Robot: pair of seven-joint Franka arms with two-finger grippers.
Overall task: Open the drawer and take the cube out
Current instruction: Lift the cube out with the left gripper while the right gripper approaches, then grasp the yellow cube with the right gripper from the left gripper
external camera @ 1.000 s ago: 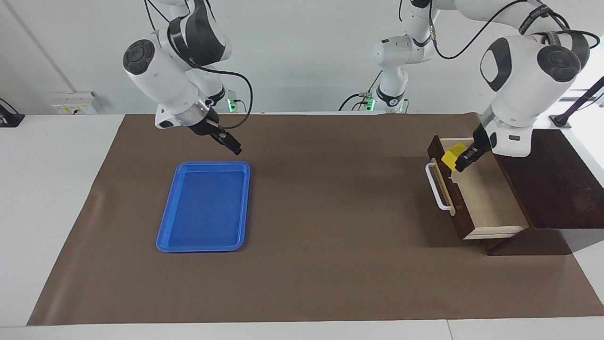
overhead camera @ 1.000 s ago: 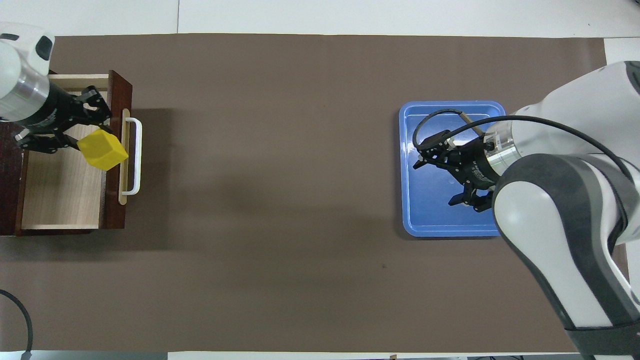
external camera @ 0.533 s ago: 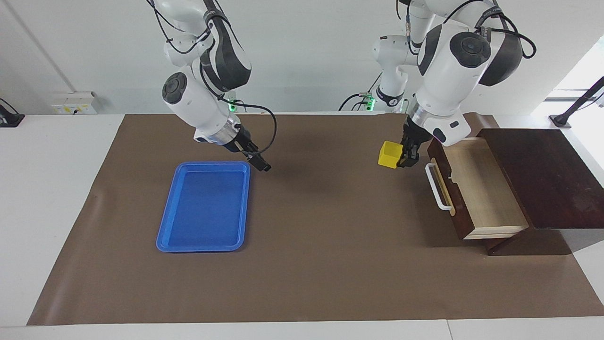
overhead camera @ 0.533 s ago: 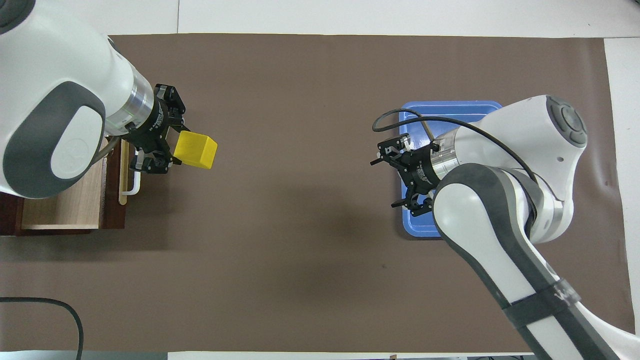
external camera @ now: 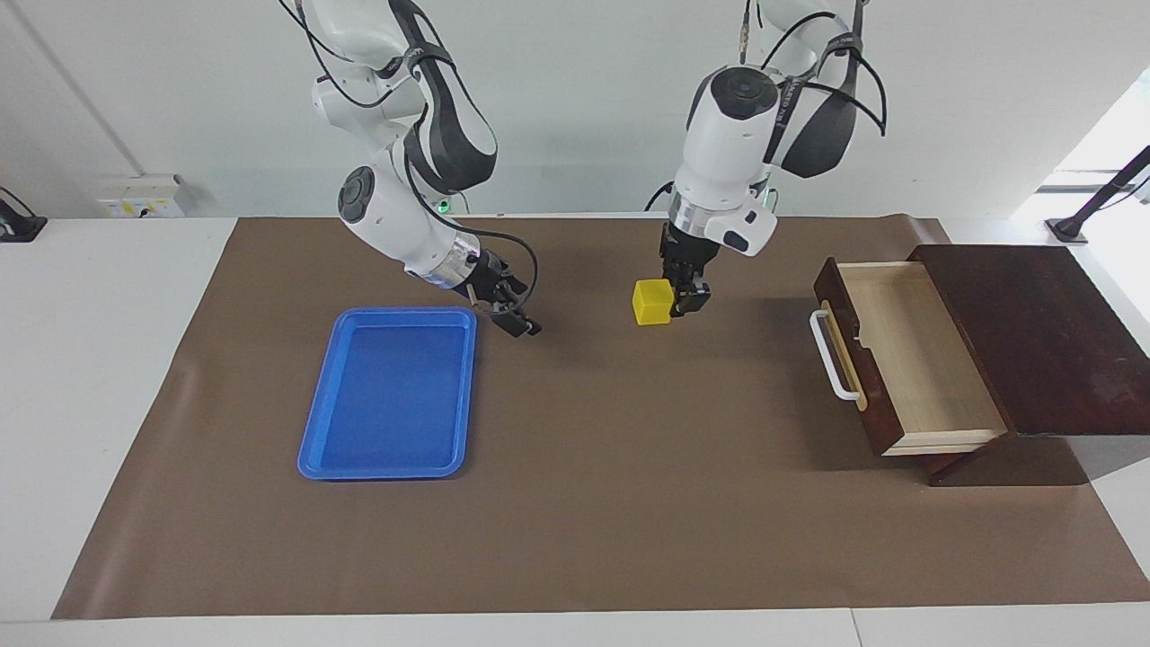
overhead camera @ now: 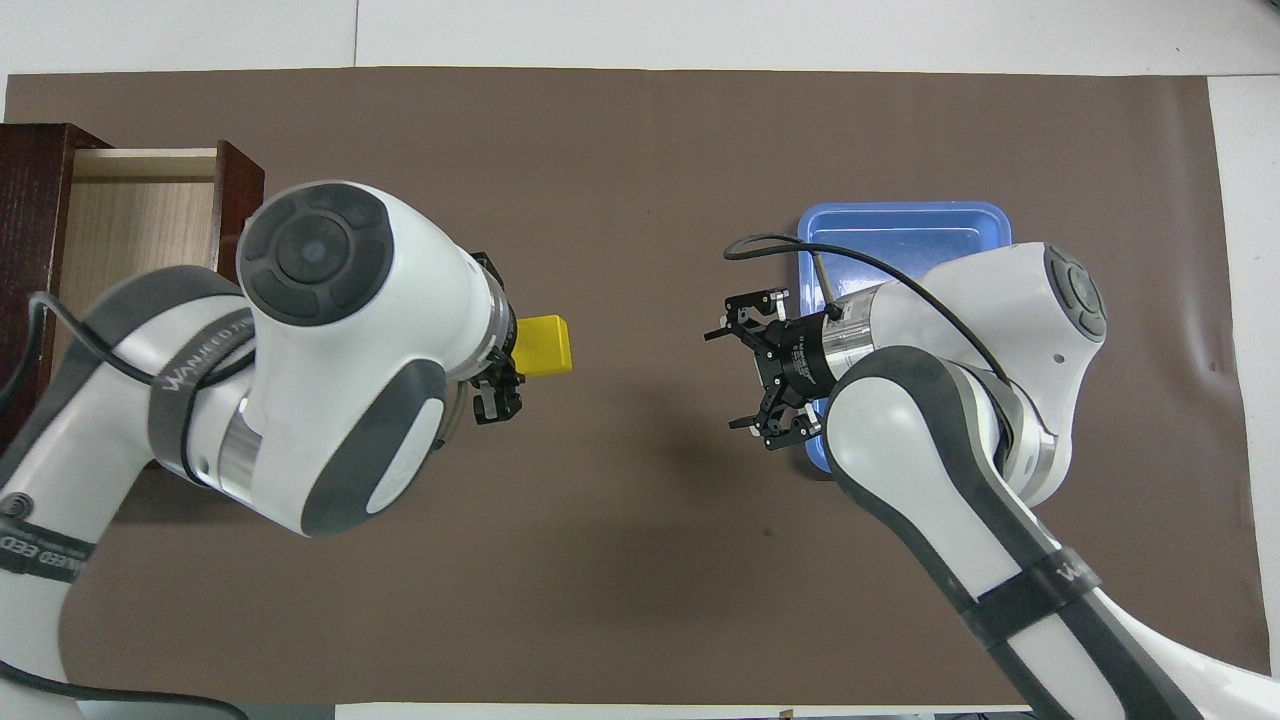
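The drawer (external camera: 907, 359) stands pulled open from its dark wooden box (external camera: 1042, 332) at the left arm's end of the table. Its pale inside is empty and its white handle (external camera: 831, 355) faces the middle. In the overhead view the drawer (overhead camera: 130, 215) is partly covered by the left arm. My left gripper (external camera: 680, 303) is shut on the yellow cube (external camera: 652, 302) and holds it over the brown mat, between the drawer and the blue tray. The cube also shows in the overhead view (overhead camera: 545, 345). My right gripper (external camera: 518, 321) is open and empty over the mat beside the tray, facing the cube, and shows in the overhead view (overhead camera: 742, 380).
A blue tray (external camera: 386, 395) lies empty on the mat toward the right arm's end; in the overhead view the tray (overhead camera: 900, 230) is partly covered by the right arm. The brown mat (external camera: 629, 503) covers most of the white table.
My left gripper lifted the cube out of the drawer and carried it over the mat toward the middle. My right gripper moved off the tray toward the middle.
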